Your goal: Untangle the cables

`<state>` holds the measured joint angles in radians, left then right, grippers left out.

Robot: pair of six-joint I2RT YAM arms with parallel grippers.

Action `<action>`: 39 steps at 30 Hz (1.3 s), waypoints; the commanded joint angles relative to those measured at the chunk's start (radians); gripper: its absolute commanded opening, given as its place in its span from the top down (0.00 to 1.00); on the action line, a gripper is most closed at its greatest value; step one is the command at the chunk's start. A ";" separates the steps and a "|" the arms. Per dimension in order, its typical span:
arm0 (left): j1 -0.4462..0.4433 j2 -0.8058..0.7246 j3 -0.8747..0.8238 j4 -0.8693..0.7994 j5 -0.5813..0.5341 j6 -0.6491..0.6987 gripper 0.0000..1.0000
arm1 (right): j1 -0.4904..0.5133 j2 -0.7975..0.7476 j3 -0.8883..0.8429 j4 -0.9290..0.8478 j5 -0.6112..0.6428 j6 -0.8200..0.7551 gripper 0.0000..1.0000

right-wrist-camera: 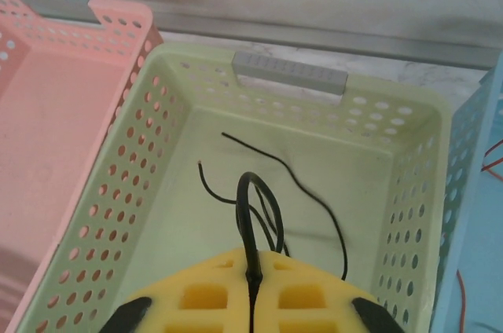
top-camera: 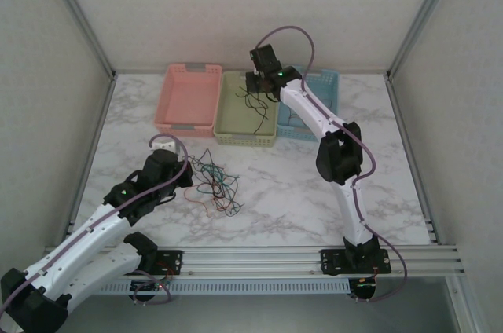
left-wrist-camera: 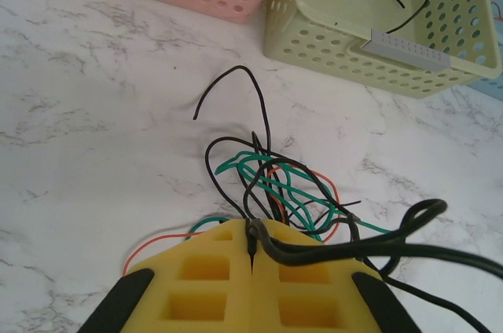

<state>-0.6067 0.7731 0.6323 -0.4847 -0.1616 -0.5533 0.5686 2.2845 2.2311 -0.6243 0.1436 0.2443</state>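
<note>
A tangle of thin black, green and orange-red cables [top-camera: 216, 184] lies on the marble table in front of the baskets. My left gripper [top-camera: 187, 176] is at the tangle's left edge. In the left wrist view its yellow pads [left-wrist-camera: 196, 278] are pressed together, shut on a black cable [left-wrist-camera: 259, 232] at the tips, with the tangle [left-wrist-camera: 275, 180] spread just beyond. My right gripper [top-camera: 258, 85] hangs over the green basket [top-camera: 245, 140]. It [right-wrist-camera: 253, 270] is shut on a black cable [right-wrist-camera: 247, 199] that loops down onto the basket floor [right-wrist-camera: 330, 160].
A pink basket [top-camera: 189, 125] stands left of the green one and a blue basket [top-camera: 306, 133] right of it, all along the back wall. An orange wire [right-wrist-camera: 495, 160] shows inside the blue basket. The held black cable crosses the left wrist view.
</note>
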 commanded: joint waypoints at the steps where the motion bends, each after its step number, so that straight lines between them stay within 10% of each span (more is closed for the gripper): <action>1: 0.009 -0.002 0.018 -0.012 0.012 0.005 1.00 | 0.014 -0.022 -0.024 -0.015 -0.095 -0.043 0.80; 8: 0.009 0.003 0.022 0.002 0.026 -0.008 1.00 | 0.044 -0.158 -0.119 -0.030 -0.151 -0.086 0.49; 26: 0.008 -0.040 0.107 -0.034 0.162 0.012 1.00 | 0.102 -0.934 -1.207 0.481 -0.498 0.083 0.50; 39: 0.008 -0.032 0.174 -0.072 0.215 0.021 1.00 | 0.277 -0.829 -1.390 0.678 -0.497 0.207 0.50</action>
<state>-0.6064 0.7452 0.7815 -0.5289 0.0265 -0.5461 0.8204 1.4090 0.8310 -0.0231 -0.3431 0.4095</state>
